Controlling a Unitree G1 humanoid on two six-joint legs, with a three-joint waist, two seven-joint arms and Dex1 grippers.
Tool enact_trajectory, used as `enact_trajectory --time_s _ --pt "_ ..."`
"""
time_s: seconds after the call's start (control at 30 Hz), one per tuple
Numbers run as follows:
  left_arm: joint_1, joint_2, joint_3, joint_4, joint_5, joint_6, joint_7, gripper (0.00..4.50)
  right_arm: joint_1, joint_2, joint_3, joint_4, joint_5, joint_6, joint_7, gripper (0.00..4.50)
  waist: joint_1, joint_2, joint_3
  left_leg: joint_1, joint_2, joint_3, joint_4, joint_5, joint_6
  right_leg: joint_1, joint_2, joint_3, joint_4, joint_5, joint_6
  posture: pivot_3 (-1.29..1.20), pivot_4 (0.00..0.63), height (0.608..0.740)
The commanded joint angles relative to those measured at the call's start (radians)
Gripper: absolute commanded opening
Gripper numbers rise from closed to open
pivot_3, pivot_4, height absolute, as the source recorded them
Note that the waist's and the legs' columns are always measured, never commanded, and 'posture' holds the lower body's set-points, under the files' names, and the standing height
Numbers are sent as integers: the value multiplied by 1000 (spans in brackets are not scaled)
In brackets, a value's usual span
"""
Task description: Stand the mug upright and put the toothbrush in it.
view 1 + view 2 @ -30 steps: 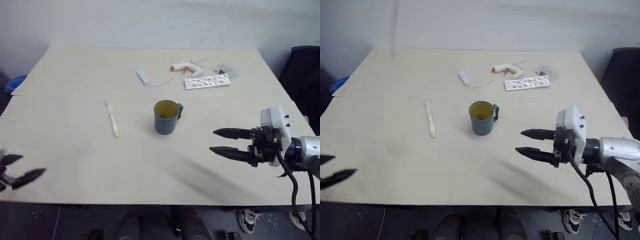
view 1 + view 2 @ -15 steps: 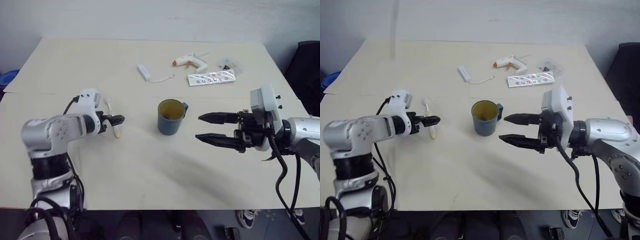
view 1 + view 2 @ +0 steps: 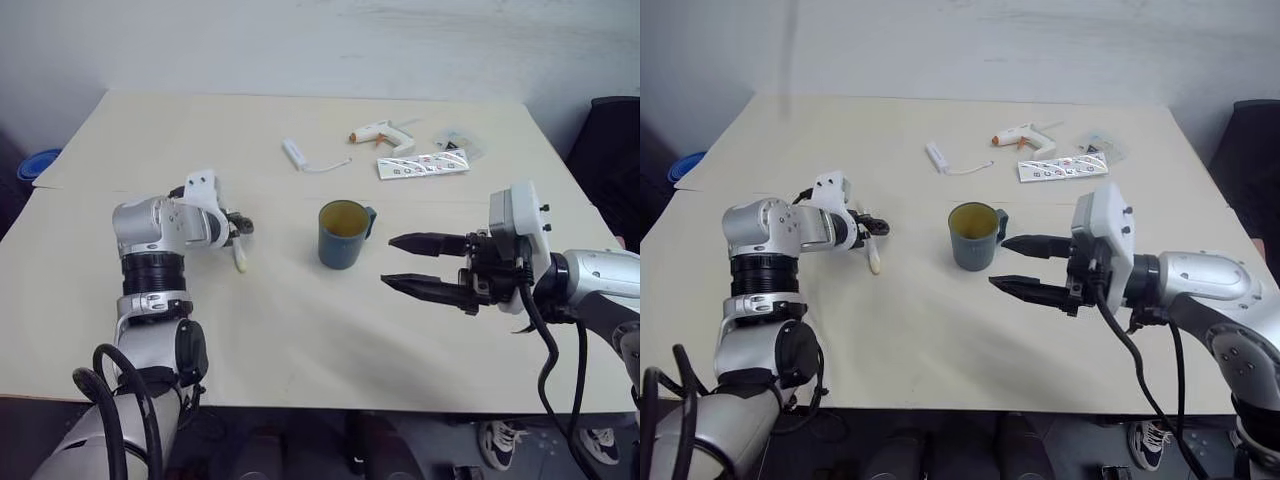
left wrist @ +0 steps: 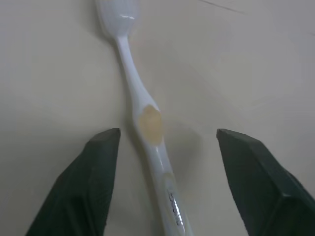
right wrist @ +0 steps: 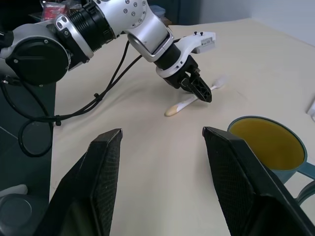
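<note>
From the head cam: the mug (image 3: pixel 341 235) is already standing upright mid-table, so as I read it I'm on the toothbrush half of the job. My left gripper (image 3: pixel 240 228) is right down at the toothbrush (image 3: pixel 239 260), which lies flat on the table (image 3: pixel 300 330) just left of the mug. My right gripper (image 3: pixel 412 262) hangs in the air on the mug's other side, fingers apart and holding nothing.

Left wrist cam: the toothbrush (image 4: pixel 147 128) runs straight up the gap between my two fingers, pale handle nearest me, bristles at the far end. The fingers are apart, one on each side, neither touching it yet. So the next move looks like settling a touch lower and pinching the handle. It's thin and lying flat, so I'd guess it could roll or skid out.

Right wrist cam: open fingers again, the mug's (image 5: pixel 268 142) yellow inside close by, and the left gripper (image 5: pixel 199 93) over the toothbrush beyond.

Surface is plain pale board. At the far end there's a glue gun (image 3: pixel 380 131), a small white device with a cord (image 3: pixel 294 153) and a blister pack (image 3: pixel 423 164). A bare wall sits behind.
</note>
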Motion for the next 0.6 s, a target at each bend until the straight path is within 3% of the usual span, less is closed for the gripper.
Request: enact_trajectory --time_s 0.03,0.27,0.37,0.43,0.53,0.6 --pt "4 -6 17 63 18 -17 26 2080 6 -3 -43 -35 21 -9 -12 2743 0 0 0 0 0 0 -1 0 0 0 0 0 0 0 0 0 150 740" --pt "14 -6 41 48 17 -3 44 210 14 -3 -37 -39 22 -14 -18 2743 1 0 0 0 0 0 -2 1 -1 -1 -1 0 0 0 0 0 150 740" --pt "33 7 26 24 28 -14 42 191 22 -9 -46 -27 51 8 -15 2898 0 0 0 0 0 0 -3 1 -1 -1 0 0 -1 0 0 0 150 740" --pt "45 18 18 7 33 -19 39 185 32 -18 -59 -26 76 21 -10 3333 -1 0 0 0 0 0 -4 1 -1 -1 0 0 -1 0 0 0 150 740" --pt "53 18 39 -32 4 -84 7 185 42 -27 -66 -26 37 13 -32 4379 -1 0 0 0 0 0 -4 1 -1 -1 0 1 -1 0 0 0 150 740" --pt "51 6 50 -89 -44 -192 -69 185 51 -34 -78 -19 17 10 -47 4449 -2 0 0 0 1 0 -4 1 -2 -2 0 1 -1 0 0 0 150 740"
